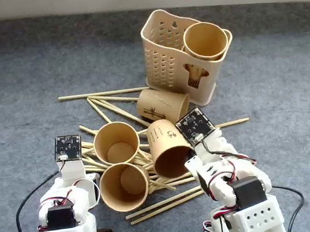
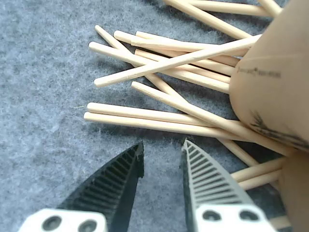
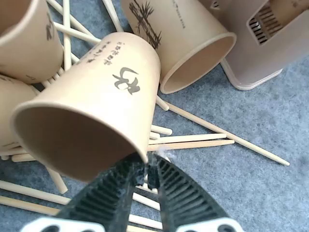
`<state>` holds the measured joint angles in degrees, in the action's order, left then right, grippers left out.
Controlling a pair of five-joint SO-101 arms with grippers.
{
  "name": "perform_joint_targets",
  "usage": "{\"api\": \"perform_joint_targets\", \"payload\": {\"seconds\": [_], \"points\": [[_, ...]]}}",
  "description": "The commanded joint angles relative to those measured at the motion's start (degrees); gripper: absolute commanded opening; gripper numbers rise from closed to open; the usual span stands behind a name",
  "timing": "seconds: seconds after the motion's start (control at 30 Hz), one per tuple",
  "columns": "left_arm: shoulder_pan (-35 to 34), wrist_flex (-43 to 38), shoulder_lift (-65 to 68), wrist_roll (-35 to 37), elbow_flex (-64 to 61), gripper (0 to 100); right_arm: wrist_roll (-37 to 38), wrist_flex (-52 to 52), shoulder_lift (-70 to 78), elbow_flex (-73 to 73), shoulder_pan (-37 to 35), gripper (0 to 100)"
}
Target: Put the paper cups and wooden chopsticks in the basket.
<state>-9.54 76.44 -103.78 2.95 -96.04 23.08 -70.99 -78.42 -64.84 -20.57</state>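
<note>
1. right hand (image 3: 145,166) is clamped shut on the rim of a held cup (image 3: 91,106), with one finger inside the mouth and one outside. i'd guess that's because the thin rim is the easiest place to pinch. the cup hangs tilted, mouth toward the arm, over the pile.
2. left hand (image 2: 162,145) hangs open and low over the grey surface (image 2: 43,72), gripping nothing. its jaws are parted just short of a pair of wooden chopsticks (image 2: 145,121), so it looks lined up for sticks rather than cups.
3. the basket (image 1: 162,49) stands upright on the far side, well apart from the left arm. a stowed cup (image 1: 205,41) already sits in one compartment.
4. a fallen cup (image 1: 162,105) lies on its side just in front of the basket. a near cup (image 1: 116,143) and a nearest cup (image 1: 123,186) sit among the sticks by the left arm.
5. hard to make out:
   - many sticks run under the cups, so i can't count them.
   - i can't tell whether the held cup hangs clear or rests on the pile.
   - the basket's other compartment can't be seen into.
   - i can't tell whether the two cups by the left arm stand or lean.
</note>
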Motion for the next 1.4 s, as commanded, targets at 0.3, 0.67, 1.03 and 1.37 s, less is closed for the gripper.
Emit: {"api": "perform_joint_targets", "payload": {"seconds": [0.3,0.67,1.03,1.37], "points": [[0.22,0.09,-0.40,0.00,-1.10,14,-4.48,-2.95,-3.30,6.02,0.66,0.6],[-6.64,0.35,-0.48,-0.09,7.34,14,-4.84,-1.45,-18.77,-2.86,0.75,0.6],[-11.74,0.53,-0.22,-14.95,24.66,14,-4.84,-1.01,-18.86,-3.30,3.30,0.6],[-7.43,8.44,0.04,-18.29,38.29,14,-4.84,-0.92,-19.03,-3.30,6.99,0.6]]}}
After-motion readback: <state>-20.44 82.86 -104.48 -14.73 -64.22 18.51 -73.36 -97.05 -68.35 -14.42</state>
